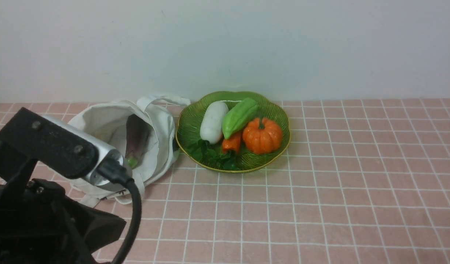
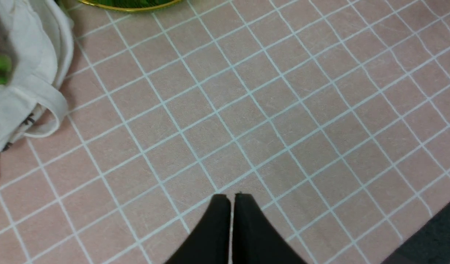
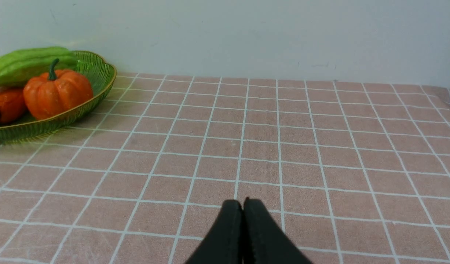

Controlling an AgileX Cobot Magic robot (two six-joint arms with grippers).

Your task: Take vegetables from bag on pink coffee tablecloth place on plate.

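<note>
The off-white bag (image 1: 111, 124) lies open on the pink coffee tablecloth (image 1: 320, 205), left of the green plate (image 1: 276, 110). A dark purple eggplant (image 1: 136, 137) with a green cap rests inside the bag. On the plate, the light green ridged gourd (image 1: 239, 116) lies between a white radish (image 1: 213, 121) and an orange pumpkin (image 1: 262, 135). My left gripper (image 2: 232, 196) hovers shut and empty over bare cloth, near the bag's edge (image 2: 30, 84). My right gripper (image 3: 242, 201) is shut and empty above the cloth, well right of the plate (image 3: 100, 73); it does not show in the front view.
An orange pepper and a bunch of green leaves (image 1: 213, 156) also lie on the plate. My left arm's wrist and cable (image 1: 81, 157) fill the near left of the front view. A pale wall (image 1: 247, 44) runs behind the cloth. The cloth's edge (image 2: 430, 227) shows in the left wrist view.
</note>
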